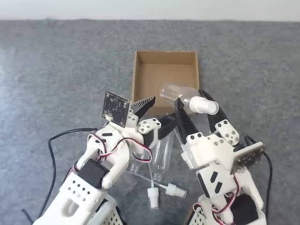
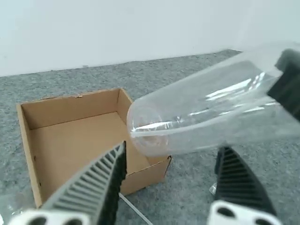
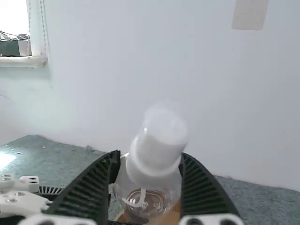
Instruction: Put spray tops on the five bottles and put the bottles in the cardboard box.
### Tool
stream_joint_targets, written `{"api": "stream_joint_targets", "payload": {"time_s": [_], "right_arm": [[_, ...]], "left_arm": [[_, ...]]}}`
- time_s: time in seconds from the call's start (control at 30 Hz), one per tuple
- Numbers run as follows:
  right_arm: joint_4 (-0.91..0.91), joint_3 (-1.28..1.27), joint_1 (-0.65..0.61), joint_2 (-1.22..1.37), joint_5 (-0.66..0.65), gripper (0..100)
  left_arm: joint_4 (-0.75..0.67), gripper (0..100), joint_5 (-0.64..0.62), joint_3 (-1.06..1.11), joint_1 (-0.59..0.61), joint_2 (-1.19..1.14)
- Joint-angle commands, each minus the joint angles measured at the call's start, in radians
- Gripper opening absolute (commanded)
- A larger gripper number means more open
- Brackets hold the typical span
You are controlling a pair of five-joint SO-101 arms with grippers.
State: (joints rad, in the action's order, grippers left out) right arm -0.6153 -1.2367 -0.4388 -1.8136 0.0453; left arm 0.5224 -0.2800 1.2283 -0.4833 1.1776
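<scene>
Both grippers are sitting at the near side of the cardboard box (image 1: 136, 75). The right gripper (image 1: 191, 99) is clamping a clear bottle (image 1: 176, 91) between its two black fingers, gripping just below the white spray top (image 1: 205, 105) that is sitting on the bottle's neck. From the right wrist view, the right gripper (image 3: 149, 159) is pressing against both sides of the bottle (image 3: 145, 197), with the spray top (image 3: 157, 140) pointing back at the camera. The bottle is lying tilted, its round base reaching out over the box's near wall and its capped end pointing toward the arm.

The left gripper (image 1: 154, 116) is resting just beside it with its fingers spread apart and nothing between them. In the left wrist view the left gripper (image 2: 171, 183) is gaping wide below the bottle (image 2: 201, 112), which is hanging in the air above the near corner of the cardboard box (image 2: 28, 140).

Loose bottles (image 1: 161, 150) without tops are lying between the two arms on the grey mat (image 1: 56, 70), and two loose spray tops (image 1: 153, 194) are lying closer to the arm bases, with their thin tubes stretching across the mat
</scene>
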Motion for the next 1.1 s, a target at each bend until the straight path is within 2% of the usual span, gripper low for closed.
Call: {"api": "stream_joint_targets", "payload": {"time_s": [0.0, 0.13, 0.43, 0.6, 0.77, 1.07], "right_arm": [[-0.004, 0.025, 0.067, 0.01, -0.017, 0.6], [0.001, -0.003, 0.081, 0.01, -0.017, 0.6], [-0.005, -0.041, 0.085, 0.01, -0.018, 0.6], [0.002, -0.029, 0.084, 0.012, -0.018, 0.6], [0.002, 0.043, 0.079, 0.101, -0.071, 0.6], [0.111, 0.264, 0.081, 0.55, -0.083, 0.6]], "left_arm": [[0.006, 29, 0.021, -0.016, 0.017, 0.02], [0.051, 29, 0.103, -0.016, 0.114, 0.021], [0.074, 27, 0.106, -0.007, 0.488, 0.021], [-0.008, 20, 0.106, 0.036, 0.664, 0.021], [-0.097, 19, 0.106, 0.094, 0.718, 0.021], [-0.106, 19, 0.106, 0.105, 0.72, 0.021]]}}
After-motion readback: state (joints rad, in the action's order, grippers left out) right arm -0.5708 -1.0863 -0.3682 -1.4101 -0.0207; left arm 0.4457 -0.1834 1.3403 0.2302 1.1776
